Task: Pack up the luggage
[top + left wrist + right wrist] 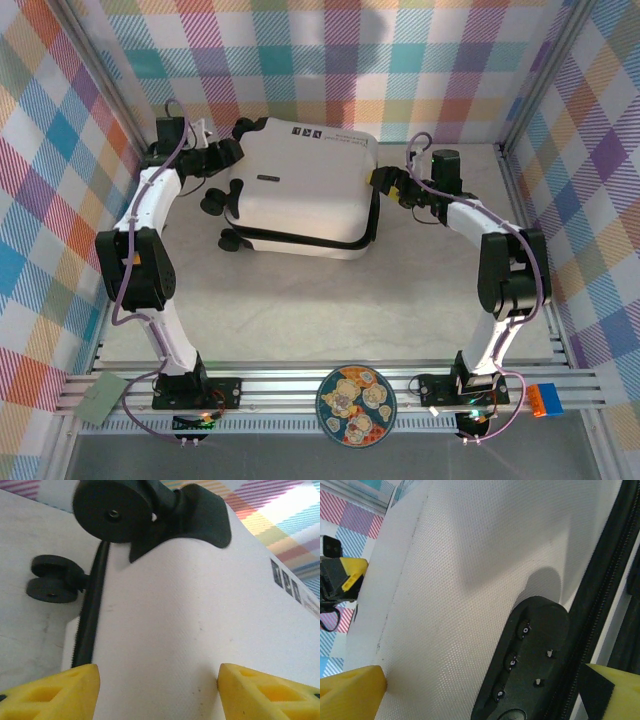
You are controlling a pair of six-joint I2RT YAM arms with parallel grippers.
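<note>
Left gripper [213, 155], top view: at upper-left corner of luggage [300, 190], beside wheels [215, 200]. Right gripper [385, 180] at luggage's right side. Luggage flat on surface [300, 320], upper centre of frame.

Left wrist view: yellow fingers [50, 692] spread wide at bottom corners, white shell between them; wheels upper left.

Right wrist view: fingers [350, 690] spread wide at bottom corners; black lock panel [525, 665] lower centre, zipper band [605, 580] at right.

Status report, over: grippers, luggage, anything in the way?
Left gripper open at the luggage wheel end. Right gripper open at its lock side. It lies flat, lid down. A plate at the near edge, well apart.
</note>
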